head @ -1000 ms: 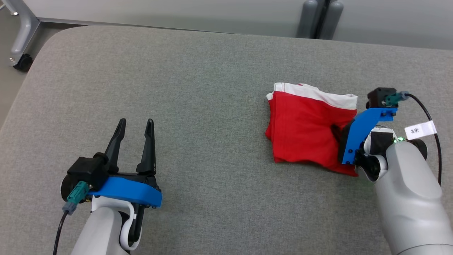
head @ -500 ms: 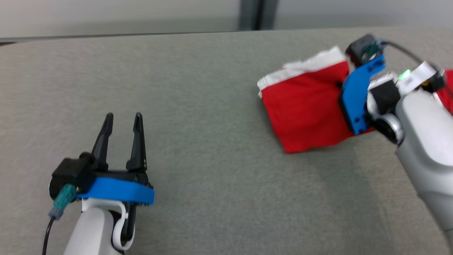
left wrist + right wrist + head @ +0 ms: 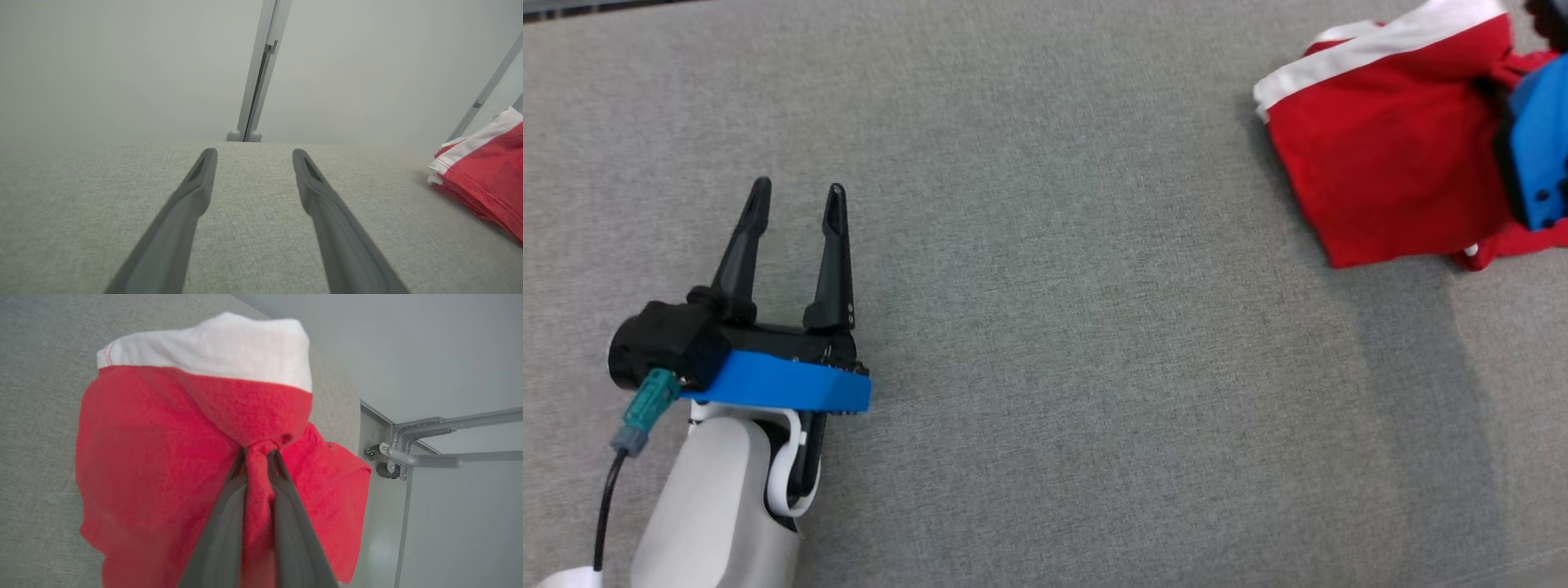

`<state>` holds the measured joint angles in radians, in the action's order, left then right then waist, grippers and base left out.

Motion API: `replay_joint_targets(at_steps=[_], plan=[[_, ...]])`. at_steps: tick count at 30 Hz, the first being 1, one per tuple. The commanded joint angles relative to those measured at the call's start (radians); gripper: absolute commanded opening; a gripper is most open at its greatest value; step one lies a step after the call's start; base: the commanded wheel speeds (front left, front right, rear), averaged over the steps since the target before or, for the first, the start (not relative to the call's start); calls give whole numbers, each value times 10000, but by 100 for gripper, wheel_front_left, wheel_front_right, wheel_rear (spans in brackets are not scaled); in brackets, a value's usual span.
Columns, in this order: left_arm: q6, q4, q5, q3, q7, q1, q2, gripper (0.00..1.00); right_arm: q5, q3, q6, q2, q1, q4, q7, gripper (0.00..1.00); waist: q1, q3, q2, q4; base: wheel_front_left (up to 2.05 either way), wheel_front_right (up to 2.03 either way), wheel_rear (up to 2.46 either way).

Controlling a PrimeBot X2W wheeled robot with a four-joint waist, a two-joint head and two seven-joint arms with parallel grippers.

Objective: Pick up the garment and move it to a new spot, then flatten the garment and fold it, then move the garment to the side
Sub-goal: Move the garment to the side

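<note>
The garment (image 3: 1388, 163) is red with a white band. It hangs bunched at the upper right of the head view, casting a shadow on the grey table (image 3: 1045, 327). In the right wrist view my right gripper (image 3: 257, 455) is shut on a pinched fold of the garment (image 3: 171, 457), which droops around the fingers. Its blue mount (image 3: 1539, 155) shows at the head view's right edge. My left gripper (image 3: 796, 192) stands open over bare cloth at the lower left, far from the garment. The left wrist view shows the left gripper (image 3: 253, 157) with nothing between its fingers and the garment (image 3: 486, 171) off at the right.
The grey fabric table runs wide between the two arms. Behind its far edge stand a pale wall and a grey upright post (image 3: 259, 73). A metal frame with a caster (image 3: 388, 467) stands beyond the table edge in the right wrist view.
My right gripper has shut on the garment and raised it off the table, carrying it rightward and farther away. The camera has shifted. The left gripper stays open.
</note>
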<state>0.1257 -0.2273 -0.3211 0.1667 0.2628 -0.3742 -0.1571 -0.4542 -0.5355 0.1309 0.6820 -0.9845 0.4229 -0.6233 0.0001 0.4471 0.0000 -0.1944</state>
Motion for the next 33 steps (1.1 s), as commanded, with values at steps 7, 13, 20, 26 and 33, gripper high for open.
replay_joint_targets(at_steps=[7,13,20,26,33], plan=[[75,280,87,166,-107,-526,-461,100,441,455,-3,959,-186,541,658,0,-1,686,0,-161,0,0,0],[74,740,149,248,-389,-699,-741,100,1496,1202,-4,1370,99,1389,1938,0,-1,1204,0,-75,0,0,0],[-3,1200,208,279,-743,-830,-1017,100,3131,2613,-6,832,215,2834,3464,17,-1,1500,0,51,0,0,0],[-117,1295,147,280,-851,-645,-1103,100,4254,3624,-7,24,191,3549,4239,100,-1,1220,0,10,0,0,0],[-154,874,-71,336,-570,-182,-886,100,4493,4449,-7,-1073,751,3837,5026,100,-1,155,0,50,0,0,0]])
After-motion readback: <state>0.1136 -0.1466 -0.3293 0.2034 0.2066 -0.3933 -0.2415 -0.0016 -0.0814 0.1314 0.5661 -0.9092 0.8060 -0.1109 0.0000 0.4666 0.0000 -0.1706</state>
